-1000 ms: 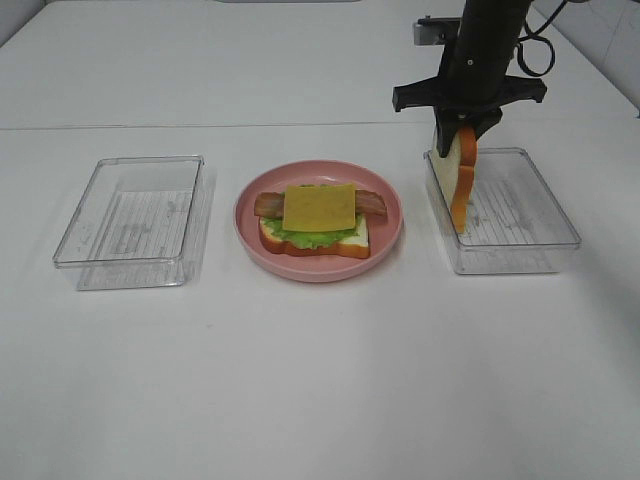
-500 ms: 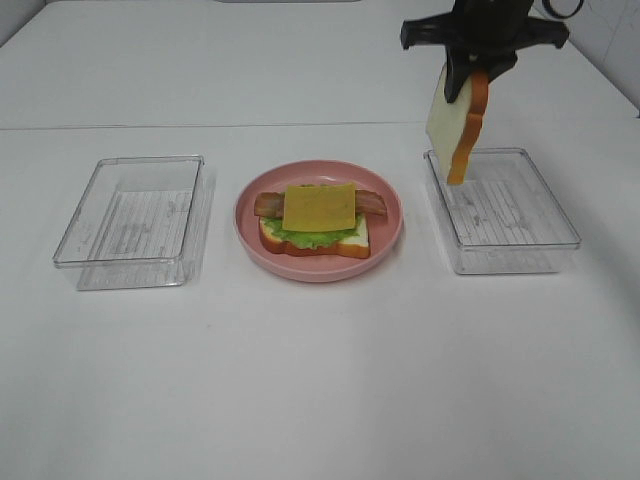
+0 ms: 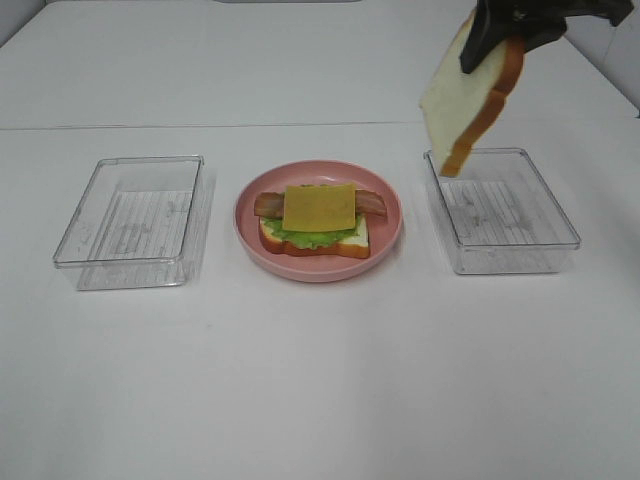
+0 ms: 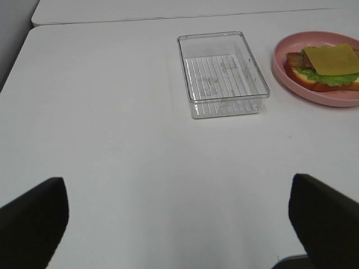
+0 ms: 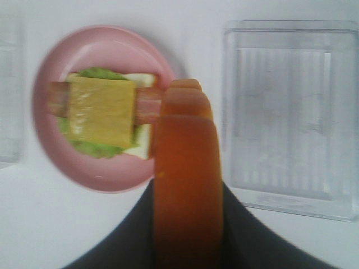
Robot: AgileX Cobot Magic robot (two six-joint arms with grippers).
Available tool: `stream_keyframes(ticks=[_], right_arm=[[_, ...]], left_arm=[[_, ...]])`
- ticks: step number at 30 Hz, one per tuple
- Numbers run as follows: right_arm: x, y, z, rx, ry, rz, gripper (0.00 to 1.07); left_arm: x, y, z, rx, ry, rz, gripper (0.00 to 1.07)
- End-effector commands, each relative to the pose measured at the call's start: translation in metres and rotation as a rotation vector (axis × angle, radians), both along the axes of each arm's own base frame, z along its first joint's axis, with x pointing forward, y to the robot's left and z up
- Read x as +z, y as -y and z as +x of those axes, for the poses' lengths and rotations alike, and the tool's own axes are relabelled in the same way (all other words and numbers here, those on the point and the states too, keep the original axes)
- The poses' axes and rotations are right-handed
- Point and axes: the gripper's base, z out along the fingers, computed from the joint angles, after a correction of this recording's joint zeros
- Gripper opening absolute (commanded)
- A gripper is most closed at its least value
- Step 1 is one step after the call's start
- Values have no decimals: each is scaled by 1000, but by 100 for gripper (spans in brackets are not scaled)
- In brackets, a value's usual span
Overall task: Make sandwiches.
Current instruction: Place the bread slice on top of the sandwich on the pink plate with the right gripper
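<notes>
An open stack (image 3: 318, 215) lies on the pink plate (image 3: 250, 212): a bread slice, green lettuce, bacon strips and a yellow cheese square on top. My right gripper (image 3: 497, 42) is shut on the upper edge of a second bread slice (image 3: 466, 100), white with an orange-brown crust. That slice hangs tilted in the air above the right clear tray (image 3: 562, 218). In the right wrist view the slice's crust (image 5: 188, 168) fills the middle, with the stack (image 5: 101, 109) beyond it. My left gripper (image 4: 179, 224) is open over bare table, its fingers (image 4: 31, 218) far apart and holding nothing.
A left clear tray (image 3: 75, 225) stands left of the plate, and shows as the clear tray (image 4: 190, 78) in the left wrist view beside the plate (image 4: 283, 75). In the right wrist view the right tray (image 5: 235, 112) lies past the slice. A seam crosses the white table behind the trays.
My right gripper has risen with the bread slice, from low in the right tray to well above it, and the slice has tilted. The stack and trays have not moved.
</notes>
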Motion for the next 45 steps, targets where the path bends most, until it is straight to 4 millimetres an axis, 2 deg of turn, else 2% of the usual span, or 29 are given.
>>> stream_keyframes(ticks=[1, 3, 4, 6, 8, 13, 20, 21, 22, 24, 25, 27, 32, 37, 45], right_arm=[[-5, -11, -6, 35, 33, 146, 0], [-8, -16, -8, 46, 19, 210, 0], [-20, -26, -9, 91, -12, 314, 0], [-26, -30, -10, 106, -30, 355, 0], [-42, -46, -3, 173, -62, 541, 0], [-54, -57, 6, 195, -60, 667, 0], [-75, -57, 17, 152, -54, 644, 0], [-86, -59, 23, 134, -80, 662, 0], [-86, -59, 23, 134, -80, 662, 0], [-104, -63, 29, 108, -132, 695, 0], [-104, -63, 29, 108, -132, 695, 0], [-119, -66, 38, 97, -155, 702, 0], [-133, -71, 55, 96, -156, 706, 0], [-138, -74, 68, 90, -161, 714, 0], [-159, -73, 70, 71, -226, 663, 0]], left_arm=[[0, 1, -3, -7, 20, -14, 100], [0, 1, -3, -7, 20, -14, 100], [0, 1, -3, -7, 20, -14, 100], [0, 1, -3, -7, 20, -14, 100], [0, 1, -3, -7, 20, -15, 100], [0, 1, -3, -9, 20, -16, 100], [0, 1, -3, -8, 20, -17, 100], [0, 1, -3, -8, 20, -18, 100], [0, 1, -3, -8, 20, -18, 100], [0, 1, -3, -8, 20, -18, 100], [0, 1, -3, -8, 20, -18, 100], [0, 1, -3, -8, 20, -20, 100], [0, 1, -3, -8, 20, -20, 100], [0, 1, -3, -8, 20, -20, 100], [0, 1, -3, -8, 20, -20, 100]])
